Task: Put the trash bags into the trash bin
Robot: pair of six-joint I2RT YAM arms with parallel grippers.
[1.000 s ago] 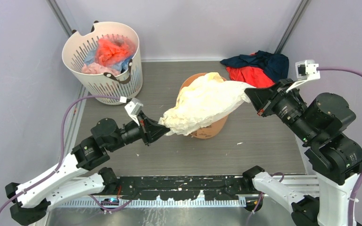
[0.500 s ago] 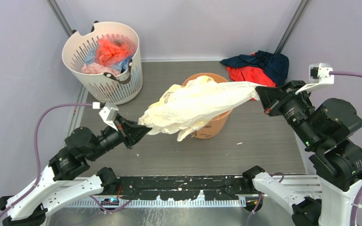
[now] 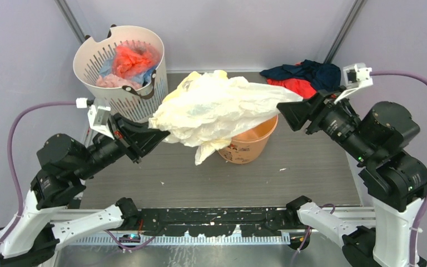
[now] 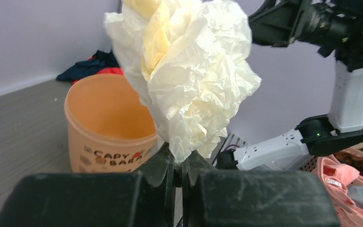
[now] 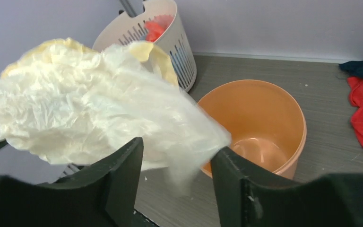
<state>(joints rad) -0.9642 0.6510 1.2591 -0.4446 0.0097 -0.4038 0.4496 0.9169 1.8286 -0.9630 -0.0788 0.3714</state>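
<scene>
A large, wrinkly pale-yellow trash bag (image 3: pixel 217 108) hangs in the air above the orange trash bin (image 3: pixel 253 142), which stands upright in the middle of the table. My left gripper (image 3: pixel 158 133) is shut on the bag's left end; in the left wrist view the film (image 4: pixel 189 75) bunches up out of the closed jaws (image 4: pixel 178 161). My right gripper (image 3: pixel 286 109) is open at the bag's right end, and the loose blurred film (image 5: pixel 123 109) falls from between its spread fingers. The bin's inside (image 5: pixel 257 123) is bare.
A white slotted basket (image 3: pixel 123 72) with red, pink and blue bundles stands at the back left. A red and navy cloth heap (image 3: pixel 303 78) lies at the back right, near the right arm. Small white scraps dot the table (image 3: pixel 311 178).
The left arm has lifted and pulled the bag up and to the left. The right gripper has opened and let go of the bag's right end, which now slips free.
</scene>
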